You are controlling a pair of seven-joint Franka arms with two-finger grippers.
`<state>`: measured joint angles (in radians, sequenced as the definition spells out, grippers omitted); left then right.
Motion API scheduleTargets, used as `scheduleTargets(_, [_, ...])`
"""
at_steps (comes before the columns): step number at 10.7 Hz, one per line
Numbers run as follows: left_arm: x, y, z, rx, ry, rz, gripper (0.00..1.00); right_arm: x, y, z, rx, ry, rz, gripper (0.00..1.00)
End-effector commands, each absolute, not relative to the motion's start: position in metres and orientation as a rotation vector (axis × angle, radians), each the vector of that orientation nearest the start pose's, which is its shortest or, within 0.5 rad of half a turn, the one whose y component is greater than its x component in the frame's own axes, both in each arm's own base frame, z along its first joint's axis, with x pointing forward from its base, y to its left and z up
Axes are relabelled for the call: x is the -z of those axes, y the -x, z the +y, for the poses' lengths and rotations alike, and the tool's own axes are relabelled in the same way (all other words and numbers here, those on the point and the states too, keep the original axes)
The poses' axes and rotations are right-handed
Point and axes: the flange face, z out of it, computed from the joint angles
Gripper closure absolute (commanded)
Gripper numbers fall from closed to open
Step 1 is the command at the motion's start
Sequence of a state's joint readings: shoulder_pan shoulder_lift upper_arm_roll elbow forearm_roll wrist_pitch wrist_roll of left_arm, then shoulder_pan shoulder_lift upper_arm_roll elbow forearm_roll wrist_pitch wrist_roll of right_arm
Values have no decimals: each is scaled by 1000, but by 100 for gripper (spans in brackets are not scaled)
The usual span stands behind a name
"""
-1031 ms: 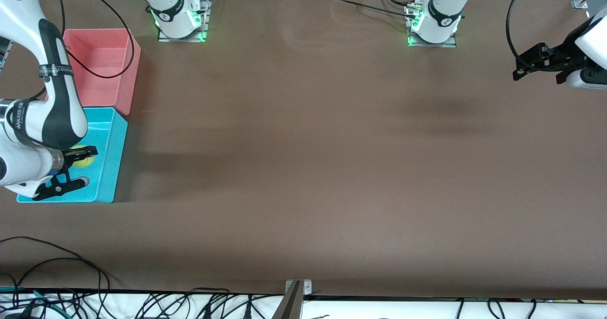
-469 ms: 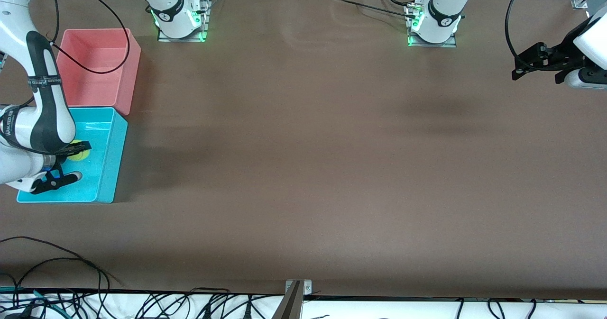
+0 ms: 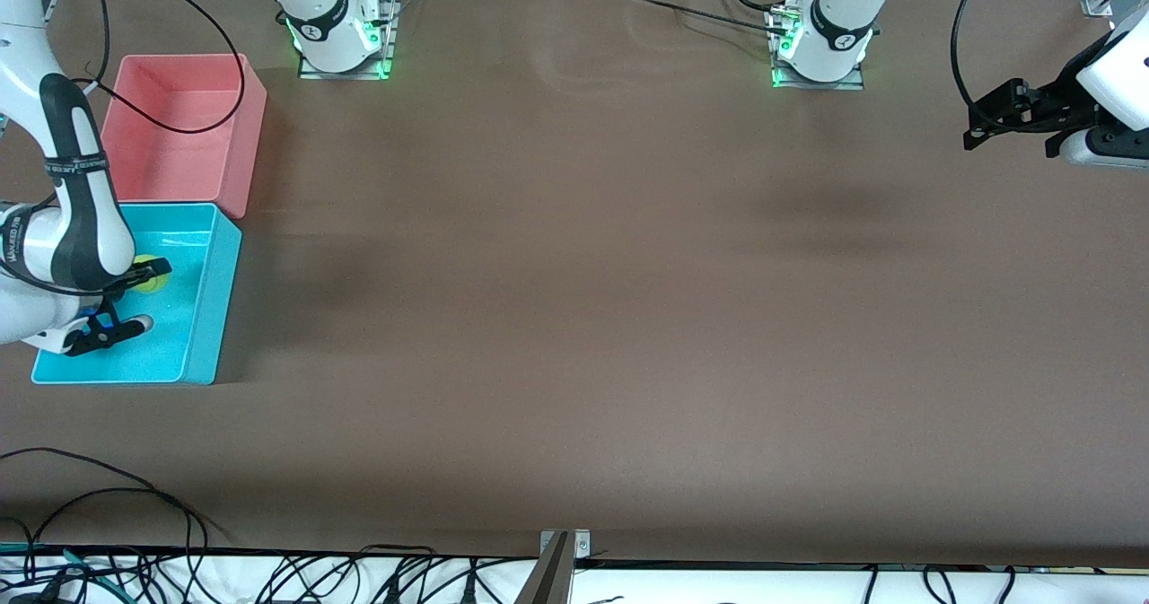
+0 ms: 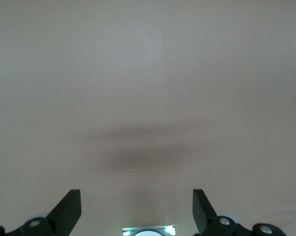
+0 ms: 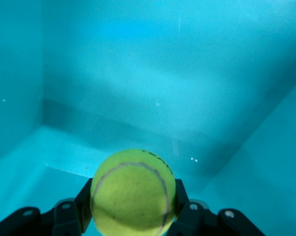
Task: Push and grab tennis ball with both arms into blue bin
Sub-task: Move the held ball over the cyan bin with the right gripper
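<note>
The tennis ball (image 3: 151, 283) is yellow-green and sits between the fingers of my right gripper (image 3: 149, 277), which is shut on it and holds it inside the blue bin (image 3: 215, 308), low over its floor. In the right wrist view the ball (image 5: 133, 192) fills the gap between the black fingers, with the bin's cyan walls (image 5: 138, 73) all around. My left gripper (image 3: 983, 128) is open and empty, held in the air over the bare table at the left arm's end. In the left wrist view its fingertips (image 4: 69, 209) stand wide apart over brown tabletop.
A pink bin (image 3: 235, 128) stands against the blue bin, farther from the front camera. The two arm bases (image 3: 339, 30) (image 3: 821, 39) stand along the table's back edge. Cables (image 3: 108, 496) lie near the front edge.
My right gripper has moved with the ball deeper into the blue bin, slightly toward the pink bin. My left gripper has hardly moved.
</note>
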<state>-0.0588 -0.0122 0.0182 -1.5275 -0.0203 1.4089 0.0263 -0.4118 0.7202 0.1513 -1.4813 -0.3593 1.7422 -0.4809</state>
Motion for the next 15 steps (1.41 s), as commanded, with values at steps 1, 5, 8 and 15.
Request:
scheduleTargets(1, [-645,-534,-27,-177,3176,102,0,-219,-619,-237,-784,3029,-568,100])
scheduleTargets(5, [-645,-534,-29,-177,3177,107,0,-204,-606,-249,-800,2995,-574,100])
scheduleTargets(8, [-645,-534,-29,-177,3177,107,0,-195,-600,-258,-804,2968,-604,100])
scheduleTargets(15, [-645,-534,-29,-177,3177,100,0,-184,-595,-259,-806,2965,-576,10])
